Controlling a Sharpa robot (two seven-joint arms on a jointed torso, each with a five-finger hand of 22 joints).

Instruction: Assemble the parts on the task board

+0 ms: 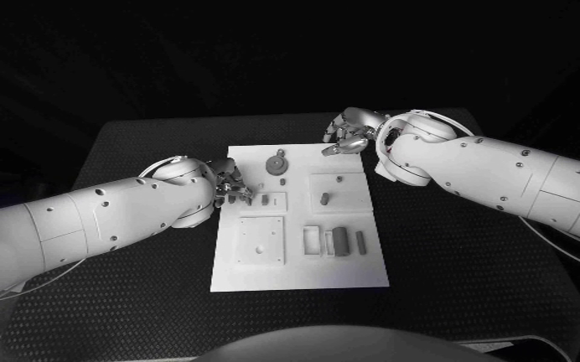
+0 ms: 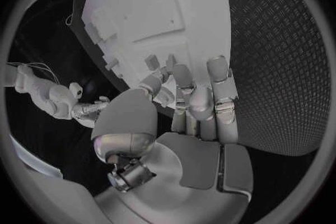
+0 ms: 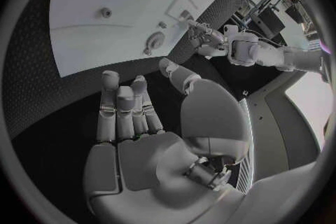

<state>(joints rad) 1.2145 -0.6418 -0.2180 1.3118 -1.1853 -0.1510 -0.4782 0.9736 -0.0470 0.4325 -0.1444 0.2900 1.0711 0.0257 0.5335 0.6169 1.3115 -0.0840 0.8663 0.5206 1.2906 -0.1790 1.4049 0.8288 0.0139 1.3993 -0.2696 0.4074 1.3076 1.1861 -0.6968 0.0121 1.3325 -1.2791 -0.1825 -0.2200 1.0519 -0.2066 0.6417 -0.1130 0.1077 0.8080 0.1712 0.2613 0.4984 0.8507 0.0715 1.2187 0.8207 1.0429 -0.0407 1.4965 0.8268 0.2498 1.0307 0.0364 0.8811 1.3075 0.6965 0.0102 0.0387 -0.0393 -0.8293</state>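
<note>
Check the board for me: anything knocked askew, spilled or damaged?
Nothing stands out. The white rectangular task board lies flat and square on the black textured table, the small grey parts rest on it, and nothing is visibly damaged.

Head view: from above, facing down and forward over black table (image 1: 145,295), white board (image 1: 302,270) centred, both arms entering from the sides. Left wrist view: from behind left hand (image 2: 189,106), close, facing along fingers toward board (image 2: 140,5). Right wrist view: from behind right hand (image 3: 133,117), close, facing board (image 3: 91,17) across bare table. Shared by all three: the board; each wrist view also catches the opposite arm.
</note>
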